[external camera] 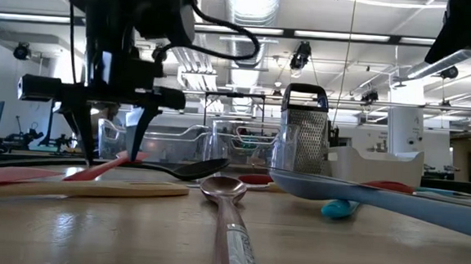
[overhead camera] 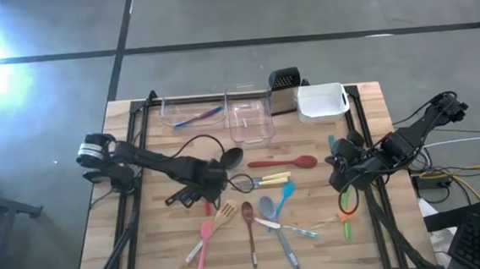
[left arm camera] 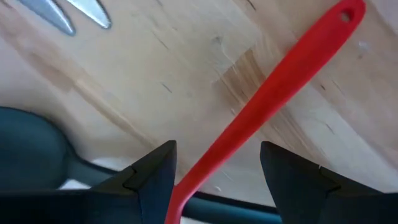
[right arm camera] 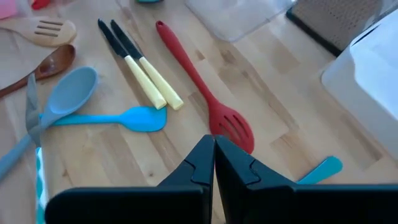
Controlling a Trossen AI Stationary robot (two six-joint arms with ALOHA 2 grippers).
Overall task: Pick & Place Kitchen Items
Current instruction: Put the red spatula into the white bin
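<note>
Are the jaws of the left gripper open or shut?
Open: in the left wrist view the left gripper shows its jaws apart, a red utensil handle between them.

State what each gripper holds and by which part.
Nothing is held. The left gripper is open, its fingers either side of a red utensil's handle, not closed on it. The right gripper is shut and empty.

Your utensils lie scattered flat on the desk (overhead camera: 154, 242): red slotted spoon (overhead camera: 284, 162), two yellow-handled knives (overhead camera: 264, 181), black ladle (overhead camera: 229, 159), blue spatula (overhead camera: 283, 193), grey spoon (overhead camera: 273, 217), dark wooden spoon (overhead camera: 249, 223), wooden fork (overhead camera: 216, 223), pink spatula (overhead camera: 203, 243).
</note>
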